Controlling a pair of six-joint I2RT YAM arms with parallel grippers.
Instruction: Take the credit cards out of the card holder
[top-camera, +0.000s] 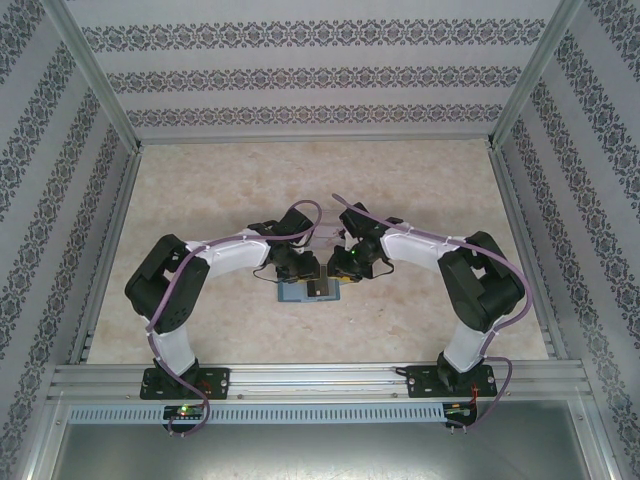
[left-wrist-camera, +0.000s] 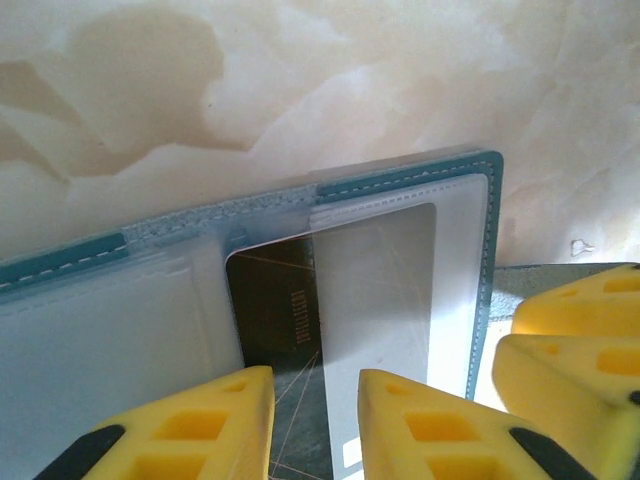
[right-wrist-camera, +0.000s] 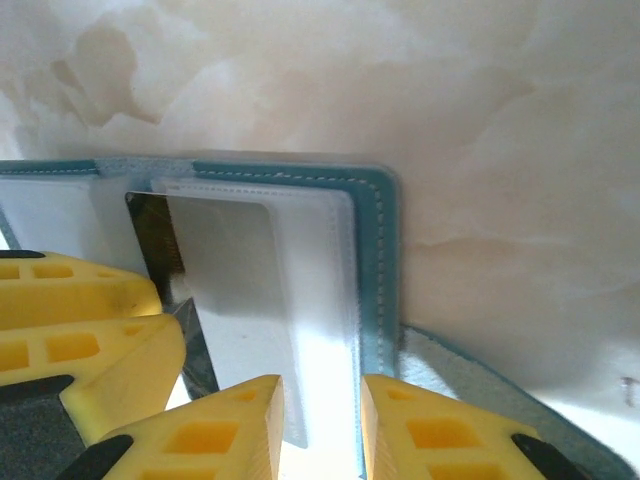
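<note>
The teal card holder (top-camera: 310, 291) lies open on the table between both arms. In the left wrist view, a dark credit card (left-wrist-camera: 270, 300) sticks partly out of a clear inner slot of the card holder (left-wrist-camera: 400, 180), its other part looking pale under the plastic. My left gripper (left-wrist-camera: 315, 385) is open, its yellow fingers straddling part of the card. My right gripper (right-wrist-camera: 320, 395) is open over the holder's right edge (right-wrist-camera: 375, 250), next to the card (right-wrist-camera: 225, 270). From above, the left gripper (top-camera: 297, 268) and right gripper (top-camera: 345, 265) nearly touch.
The holder's closing tab (right-wrist-camera: 480, 380) lies flat on the marbled table (top-camera: 200, 200) to its right. Patterned walls and metal posts (top-camera: 100, 80) enclose the table on three sides. The other arm's fingers (left-wrist-camera: 580, 340) crowd each wrist view.
</note>
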